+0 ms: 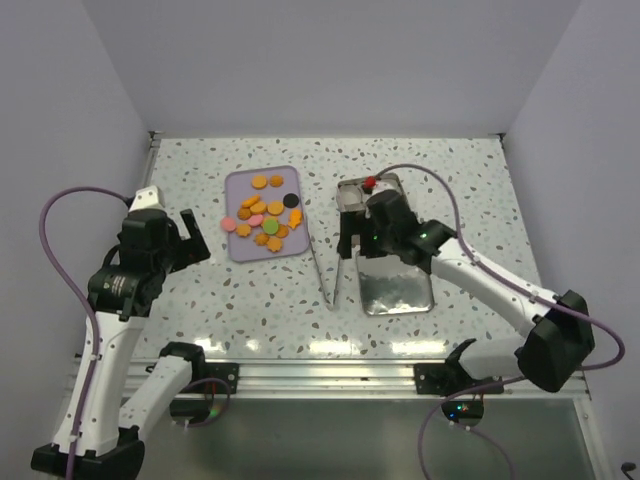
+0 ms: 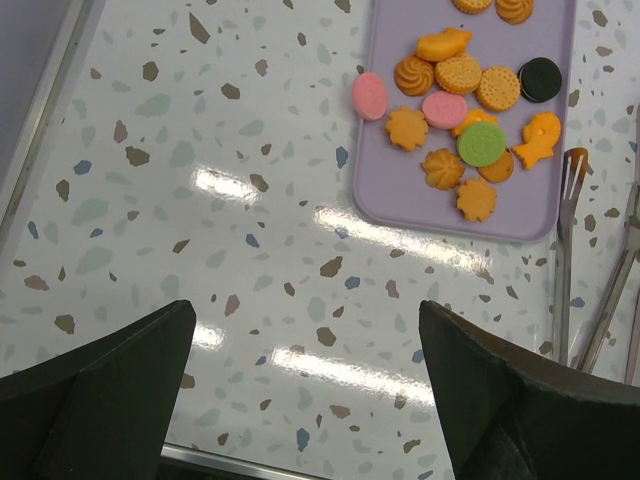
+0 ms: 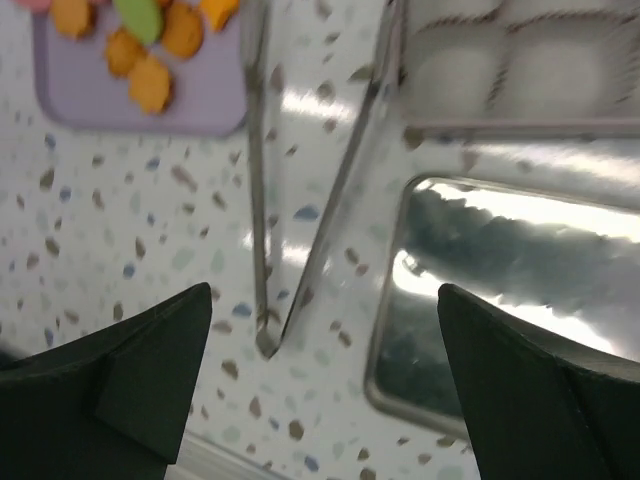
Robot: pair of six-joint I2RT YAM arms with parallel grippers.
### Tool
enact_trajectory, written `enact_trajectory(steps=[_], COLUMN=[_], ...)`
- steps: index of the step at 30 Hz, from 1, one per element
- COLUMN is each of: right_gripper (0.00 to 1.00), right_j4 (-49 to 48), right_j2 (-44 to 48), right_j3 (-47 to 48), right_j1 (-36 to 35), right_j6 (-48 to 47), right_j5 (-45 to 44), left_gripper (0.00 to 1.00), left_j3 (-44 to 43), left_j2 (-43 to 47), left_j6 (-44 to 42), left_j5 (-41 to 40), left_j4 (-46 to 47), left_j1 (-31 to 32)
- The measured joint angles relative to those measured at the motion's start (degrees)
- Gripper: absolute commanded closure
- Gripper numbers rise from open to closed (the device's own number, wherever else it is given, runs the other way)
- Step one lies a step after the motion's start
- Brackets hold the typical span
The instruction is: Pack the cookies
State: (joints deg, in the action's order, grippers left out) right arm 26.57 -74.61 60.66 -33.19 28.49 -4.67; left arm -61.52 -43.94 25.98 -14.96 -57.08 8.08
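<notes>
The cookies (image 1: 262, 215), mostly orange with a few pink, one green and one black, lie heaped on a lilac tray (image 1: 240, 185) at the table's back left. In the left wrist view the cookies (image 2: 465, 100) sit at the upper right, and one pink cookie (image 2: 369, 96) overhangs the tray (image 2: 400, 200) edge. My left gripper (image 1: 192, 238) (image 2: 305, 310) is open over bare table left of the tray. My right gripper (image 1: 358, 248) (image 3: 325, 292) is open above the gap between the metal tongs (image 3: 268, 250) and a shiny lid (image 3: 520, 300). Neither holds anything.
Metal tongs (image 1: 325, 265) lie in a V between tray and lid, their tips (image 2: 570, 190) near the tray's corner. An open metal tin (image 1: 352, 192) with pale compartments (image 3: 520, 70) sits behind the lid (image 1: 397, 285). A small red thing (image 1: 369, 182) above the tin is part of my right gripper.
</notes>
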Motion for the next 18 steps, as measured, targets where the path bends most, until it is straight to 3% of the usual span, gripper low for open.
enact_trajectory(steps=[3, 6, 18], right_gripper=[0.01, 0.01, 0.01], right_j4=[5.6, 8.8, 10.0], right_j2=[-3.0, -5.8, -22.1], right_j3=[1.2, 1.4, 5.0], right_j1=[-11.8, -17.8, -20.2], right_j6=[2.3, 4.9, 10.5], right_j5=[-0.8, -2.1, -5.8], left_gripper=[0.0, 0.0, 0.0], left_j3=[0.9, 1.7, 2.2], left_j2=[-0.1, 0.1, 1.5], left_j6=[0.0, 0.0, 0.0], left_j5=[0.3, 0.5, 1.3], left_j4=[0.1, 0.1, 0.0], left_j1=[0.0, 0.0, 0.2])
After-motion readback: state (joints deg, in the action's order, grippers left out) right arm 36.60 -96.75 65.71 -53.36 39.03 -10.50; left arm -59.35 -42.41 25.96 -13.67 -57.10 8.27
